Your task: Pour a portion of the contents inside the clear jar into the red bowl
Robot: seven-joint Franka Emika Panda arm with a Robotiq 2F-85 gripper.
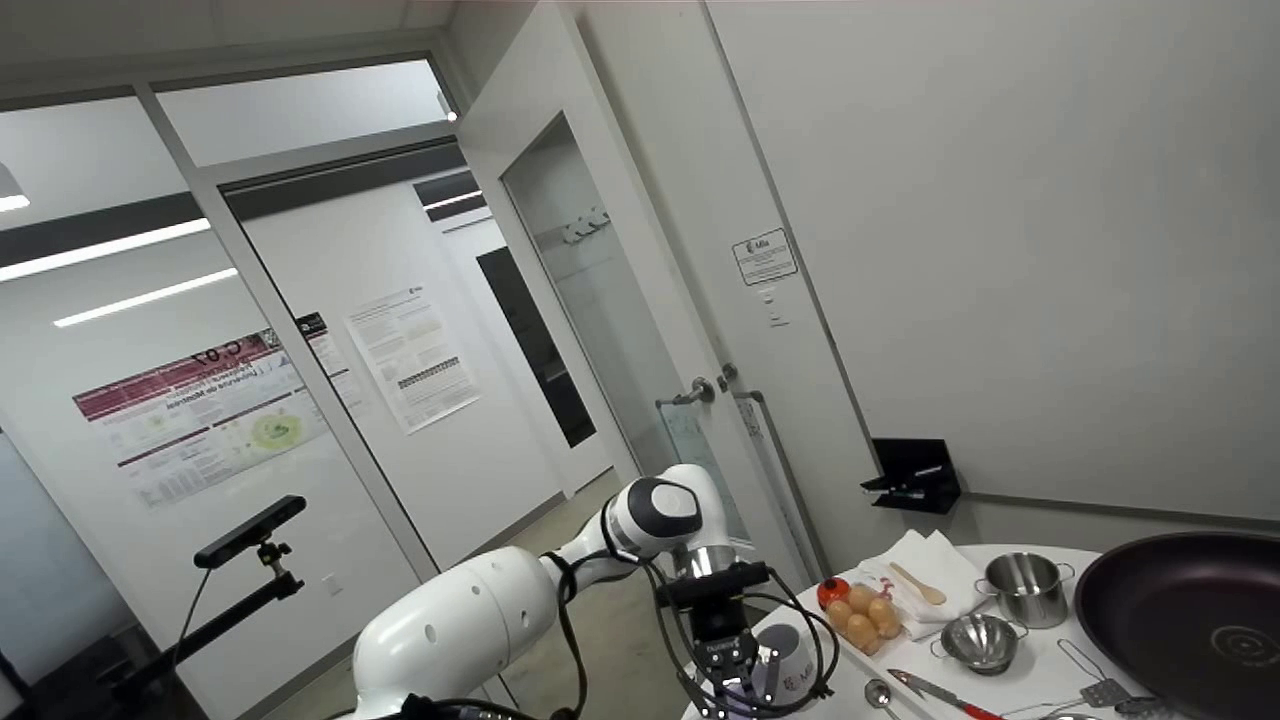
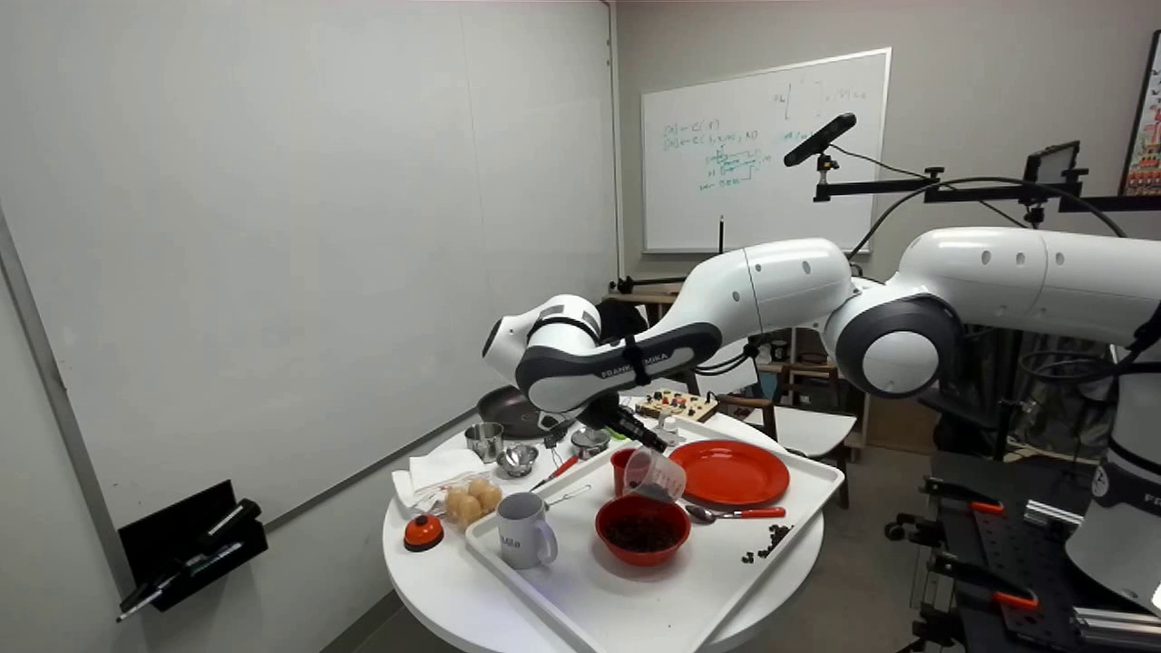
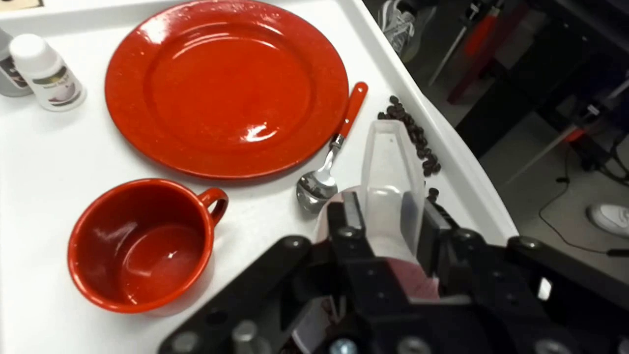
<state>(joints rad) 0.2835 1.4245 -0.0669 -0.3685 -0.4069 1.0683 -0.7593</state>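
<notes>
Between fingers [image 3: 351,250] closed on its handle [image 3: 390,182]: the clear jar [image 2: 655,474], mostly hidden in the wrist view, see-through, tilted above the red bowl [image 2: 639,556] of indistinct dark pieces [image 2: 642,534].

"In the wrist view, upper left, your plate [image 3: 226,98] is showing red."

"Below, your cup [image 3: 142,246] is sharing it; lower right, your gripper [image 3: 393,221] is looking black."

"In an exterior view, lower centre, your bowl [image 2: 642,557] is showing red around dark brown contents [image 2: 642,532]."

"And above, your jar [image 2: 658,472] is looking clear."
</notes>
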